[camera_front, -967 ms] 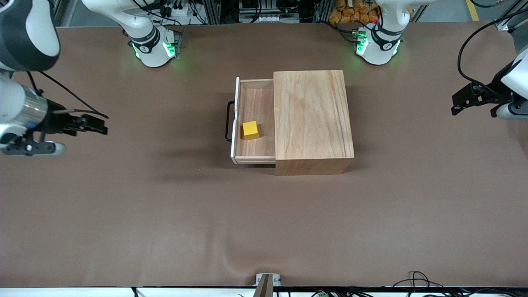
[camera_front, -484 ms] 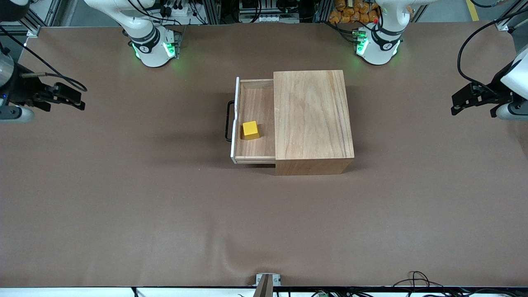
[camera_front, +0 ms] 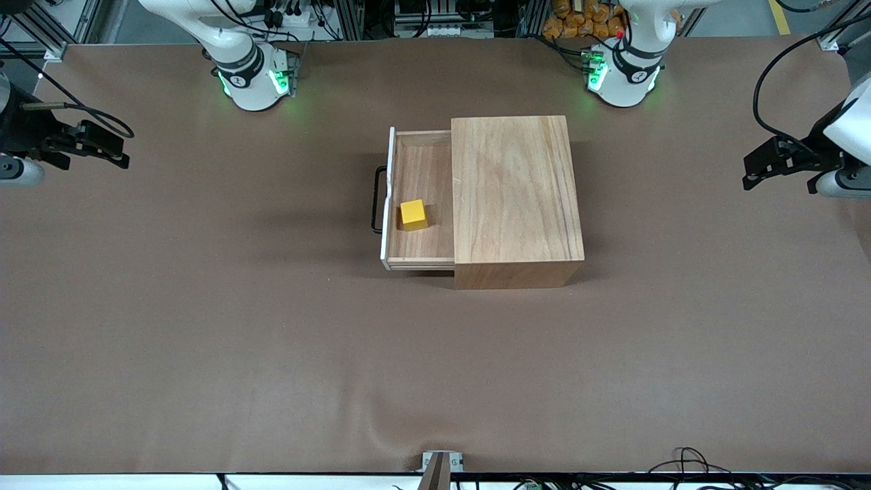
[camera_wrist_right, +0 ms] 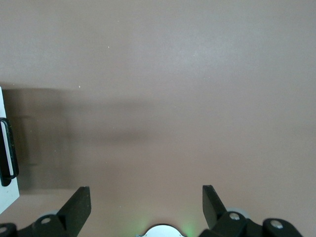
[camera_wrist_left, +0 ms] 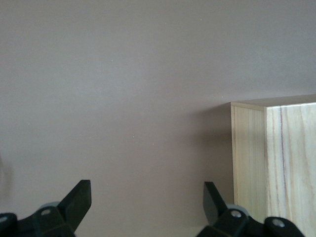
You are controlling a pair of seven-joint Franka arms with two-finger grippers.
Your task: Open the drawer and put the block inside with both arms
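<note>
- The block point(camera_front: 413, 214) sits inside the open drawer point(camera_front: 420, 197), close to its white front panel.
- The drawer sticks out of the wooden box point(camera_front: 516, 199) toward the right arm's end of the brown surface point(camera_front: 272, 340).
- The left gripper point(camera_front: 755, 170) hangs over the surface's left-arm end, jaws open, empty.
- The right gripper point(camera_front: 116, 151) hangs over the other end, jaws open, empty.

You see a brown table mat point(camera_front: 204, 340) with loose cables point(camera_front: 687, 463) at its near edge.

Even overhead light, soft shadows, sharp focus
</note>
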